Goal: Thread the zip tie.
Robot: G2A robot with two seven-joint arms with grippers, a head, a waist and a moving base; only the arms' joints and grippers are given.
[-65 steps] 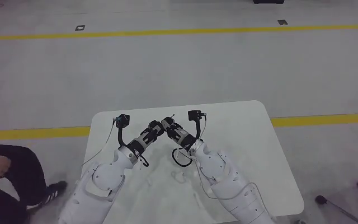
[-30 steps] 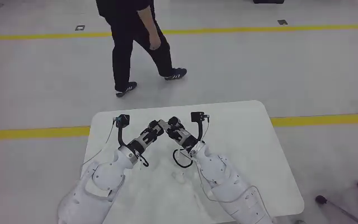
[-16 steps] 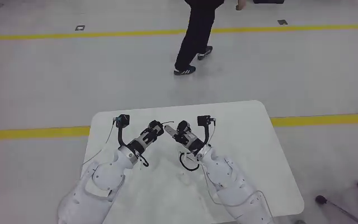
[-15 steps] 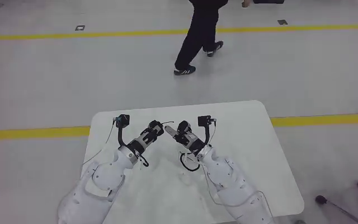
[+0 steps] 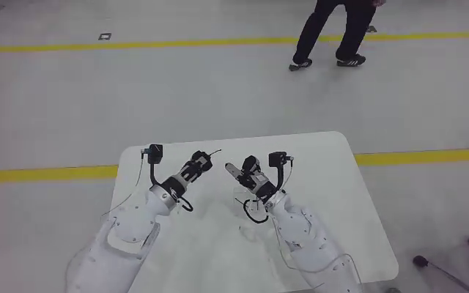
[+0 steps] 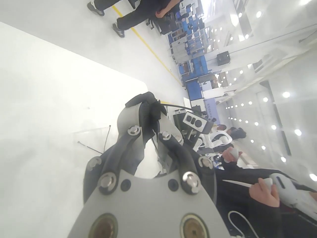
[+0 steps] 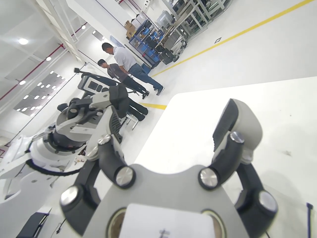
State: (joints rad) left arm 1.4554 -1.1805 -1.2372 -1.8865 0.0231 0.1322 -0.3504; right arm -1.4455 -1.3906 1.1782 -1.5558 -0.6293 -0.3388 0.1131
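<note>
**Left end effector grips the zip tie; right one stands open**

The left end effector (image 5: pixel 199 162) is clenched on the zip tie (image 5: pixel 213 154), a thin black strip. The strip's free end pokes out past the fingertips toward the right arm, above the white tabletop (image 5: pixel 330 168). In the left wrist view, the black pads (image 6: pixel 151 110) press together and the strip runs out from between them. The right end effector (image 5: pixel 238 168) hovers near the tie's free end without touching it. Its fingers are spread wide and released, with nothing between them. In the right wrist view, a second short dark strip (image 7: pixel 308 211) lies flat on the tabletop.
</note>
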